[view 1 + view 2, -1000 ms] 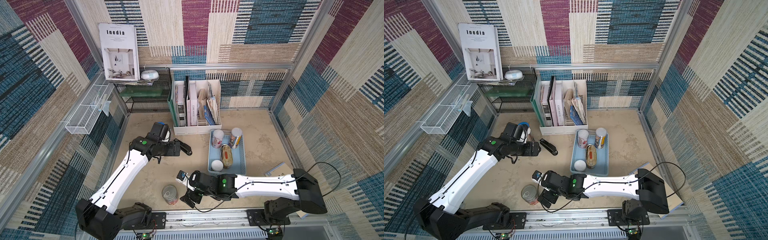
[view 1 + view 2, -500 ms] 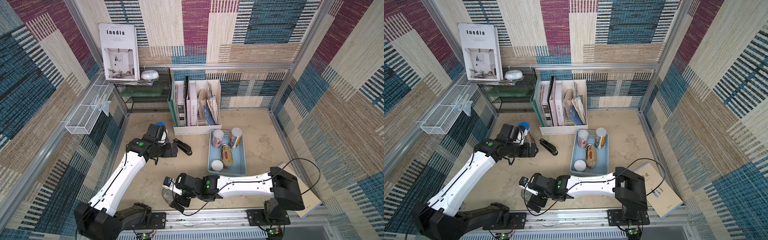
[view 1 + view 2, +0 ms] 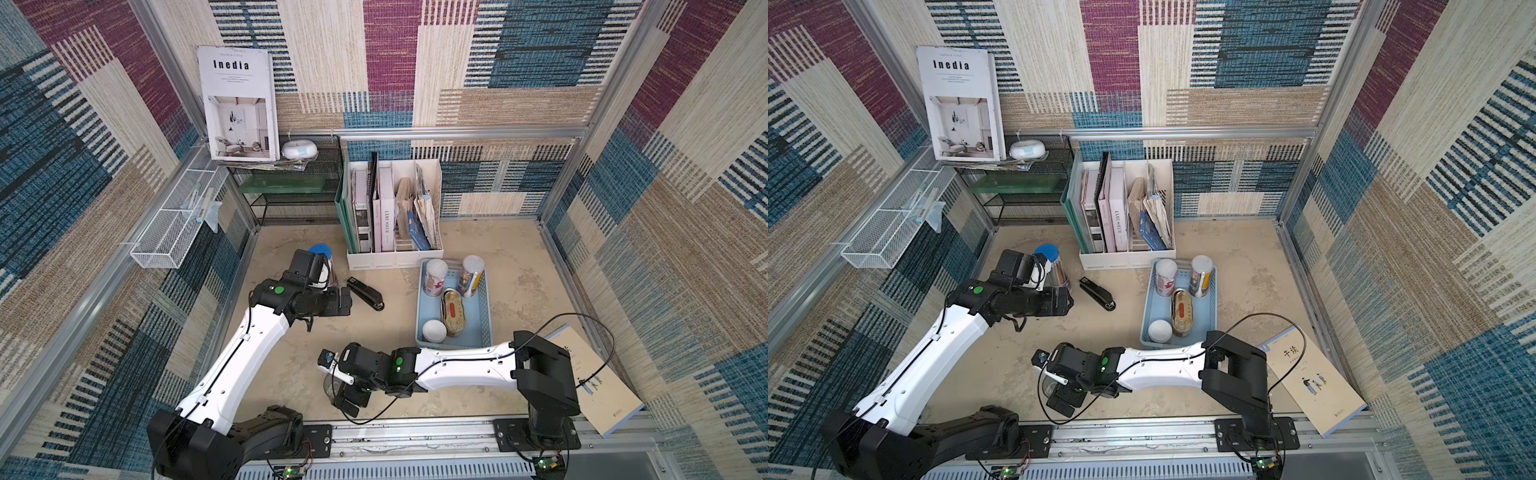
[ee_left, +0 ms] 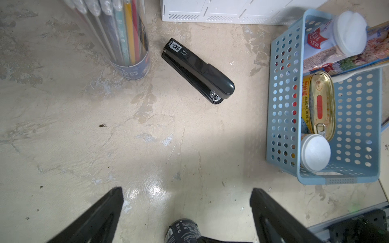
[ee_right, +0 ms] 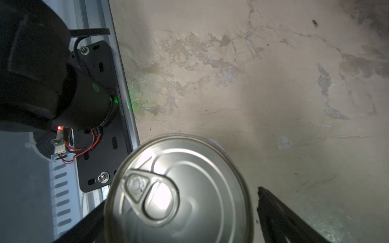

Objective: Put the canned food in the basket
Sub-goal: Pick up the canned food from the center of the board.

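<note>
The light blue basket (image 3: 485, 307) (image 4: 280, 105) holds three slim white-lidded cans (image 3: 434, 331) and a flat gold oval tin (image 3: 454, 311) (image 4: 321, 105). A wider steel pull-ring can (image 5: 179, 193) stands upright on the floor near the front rail. Both top views show only a sliver of it (image 3: 330, 386) under the right wrist. My right gripper (image 5: 181, 212) (image 3: 349, 395) is open, one finger on each side of this can. A gap shows beside one finger (image 5: 273, 214). My left gripper (image 4: 187, 190) (image 3: 343, 301) hangs open over bare floor beside the stapler, holding nothing.
A black stapler (image 3: 365, 293) lies between the left gripper and the basket. A clear blue-capped pencil tube (image 3: 322, 257) stands behind the left wrist. The white file holder (image 3: 395, 208) is at the back, a book (image 3: 594, 382) front right. The metal rail (image 3: 415, 432) runs close to the steel can.
The right arm has swung left along the front and brought its open gripper down around the steel can. The left gripper has drawn back from the stapler, still open.
</note>
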